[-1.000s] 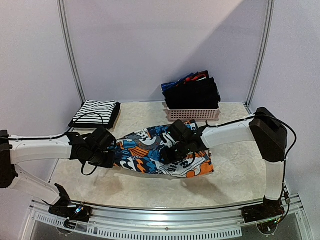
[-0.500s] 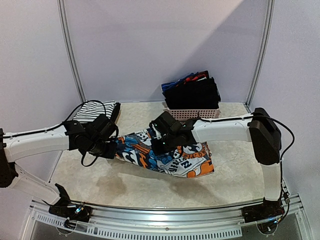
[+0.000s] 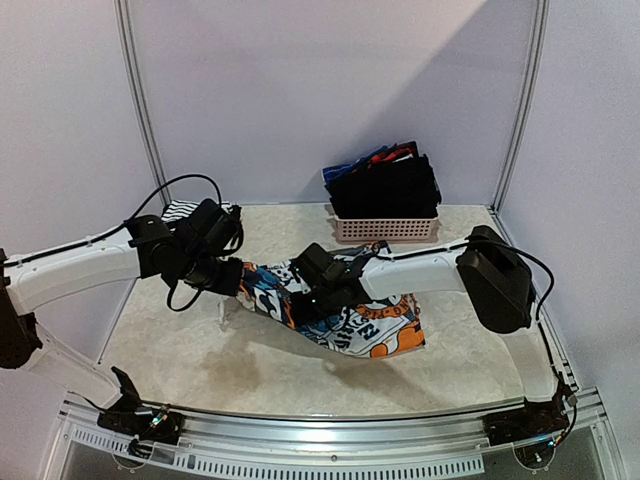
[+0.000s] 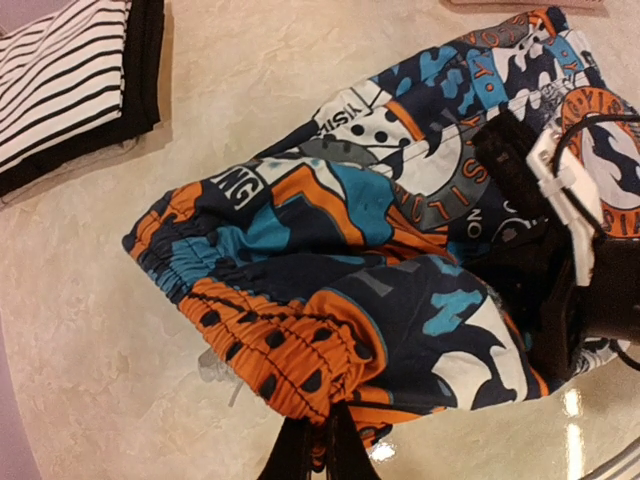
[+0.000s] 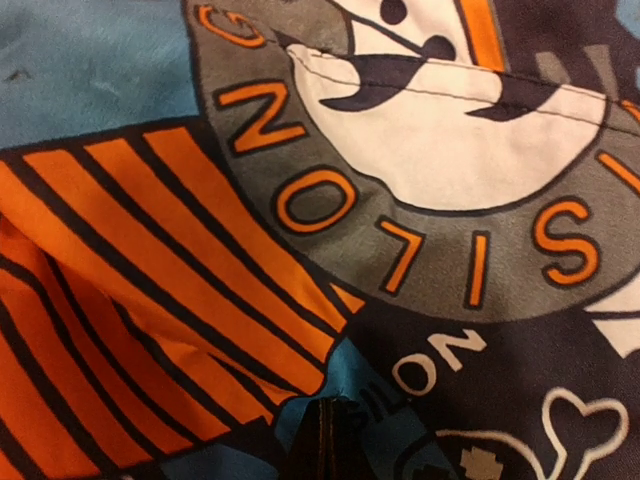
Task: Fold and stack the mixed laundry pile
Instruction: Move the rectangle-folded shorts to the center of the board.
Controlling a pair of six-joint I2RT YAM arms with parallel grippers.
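The graphic-print shorts (image 3: 345, 308) lie across the middle of the table, blue, orange, white and black. My left gripper (image 3: 226, 276) is shut on their orange elastic waistband (image 4: 290, 355) and holds that end lifted. My right gripper (image 3: 312, 297) is shut on the print cloth (image 5: 330, 430) near the shorts' middle; its view is filled with the fabric. A folded white garment with thin black stripes (image 3: 180, 212) lies at the back left, also in the left wrist view (image 4: 60, 80), partly hidden by my left arm. Black, blue and red garments (image 3: 385, 183) are piled in the basket.
The pink latticed basket (image 3: 385, 228) stands at the back centre-right against the wall. Metal frame posts (image 3: 140, 110) rise at the back corners. The beige marbled table top (image 3: 200, 350) shows in front of the shorts.
The left gripper has risen, lifting the shorts' left end with it; the right gripper has moved a little left. The left gripper now sits close to the striped garment.
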